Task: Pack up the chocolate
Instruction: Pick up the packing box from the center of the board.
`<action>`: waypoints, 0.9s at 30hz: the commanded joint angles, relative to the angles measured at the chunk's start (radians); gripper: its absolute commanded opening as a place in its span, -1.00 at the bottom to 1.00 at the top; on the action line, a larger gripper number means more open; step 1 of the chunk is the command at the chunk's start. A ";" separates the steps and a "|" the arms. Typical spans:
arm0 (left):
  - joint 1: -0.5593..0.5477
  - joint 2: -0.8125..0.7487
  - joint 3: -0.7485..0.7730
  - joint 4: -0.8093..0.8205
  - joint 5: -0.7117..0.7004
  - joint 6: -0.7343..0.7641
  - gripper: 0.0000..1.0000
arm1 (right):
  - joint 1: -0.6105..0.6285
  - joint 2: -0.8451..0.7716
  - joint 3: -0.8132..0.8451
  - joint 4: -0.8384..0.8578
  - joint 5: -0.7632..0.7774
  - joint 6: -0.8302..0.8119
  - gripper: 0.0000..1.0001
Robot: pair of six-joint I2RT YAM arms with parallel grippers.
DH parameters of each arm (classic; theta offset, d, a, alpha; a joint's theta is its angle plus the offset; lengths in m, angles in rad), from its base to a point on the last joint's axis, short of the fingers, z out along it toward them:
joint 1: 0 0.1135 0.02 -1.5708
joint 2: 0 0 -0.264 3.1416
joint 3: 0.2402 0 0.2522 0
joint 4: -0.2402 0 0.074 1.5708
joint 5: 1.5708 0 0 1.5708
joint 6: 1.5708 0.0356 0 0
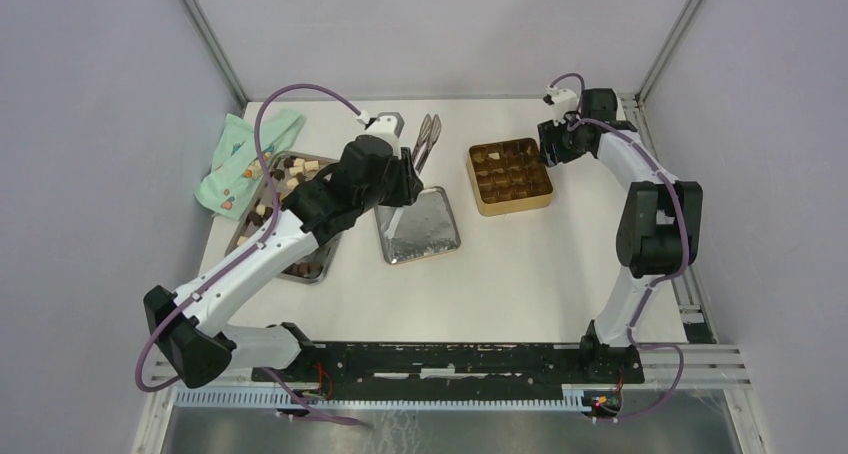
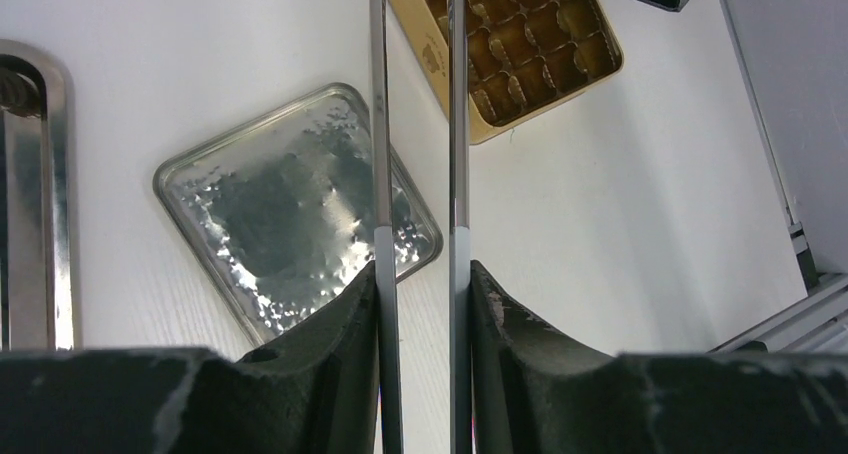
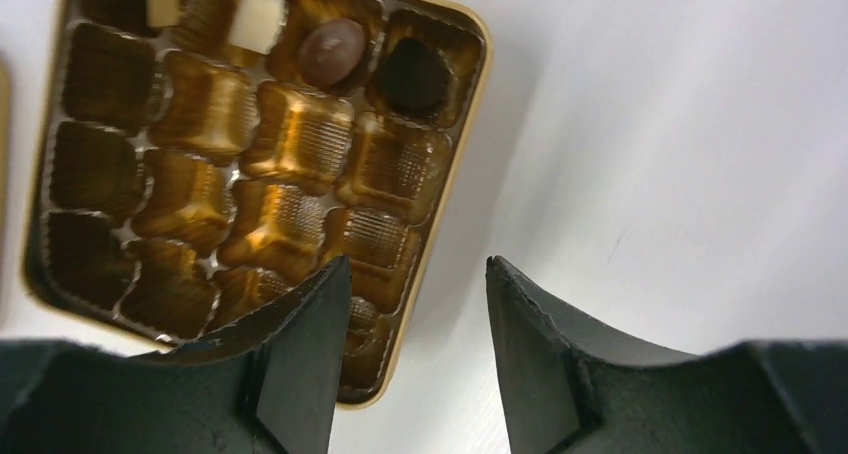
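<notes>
Chocolate chunks [image 1: 290, 179], dark, brown and cream, lie in a long steel tray [image 1: 312, 277] at the left. The gold tin [image 1: 510, 207] stands at the right; its rim also shows in the left wrist view [image 2: 430, 54]. In the right wrist view the tin [image 3: 434, 224] holds two cream pieces [image 3: 258, 19], a brown oval [image 3: 332, 49] and a dark one [image 3: 415, 69] along one edge. My left gripper [image 1: 408, 179] [image 2: 420, 269] is shut on the long metal tweezers [image 1: 428, 139] [image 2: 458, 124]; their tips are out of the wrist view. My right gripper [image 1: 550, 144] [image 3: 418, 261] is open and empty over the tin's far right corner.
A small empty steel tray [image 1: 420, 234] [image 2: 290, 204] lies between the chocolate tray and the tin, under my left gripper. A green patterned bag [image 1: 240, 159] lies at the far left. An aluminium rail [image 1: 690, 274] runs along the table's right edge.
</notes>
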 commanded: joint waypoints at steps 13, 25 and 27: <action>0.002 -0.030 0.041 -0.036 -0.082 -0.010 -0.21 | 0.033 0.255 0.248 -0.064 0.027 0.093 -0.04; 0.003 -0.017 0.056 -0.051 -0.092 -0.012 -0.21 | 0.033 0.286 0.257 -0.055 0.075 0.064 -0.36; 0.002 -0.014 0.061 -0.054 -0.092 -0.009 -0.21 | 0.033 0.279 0.246 -0.049 0.069 0.059 -0.47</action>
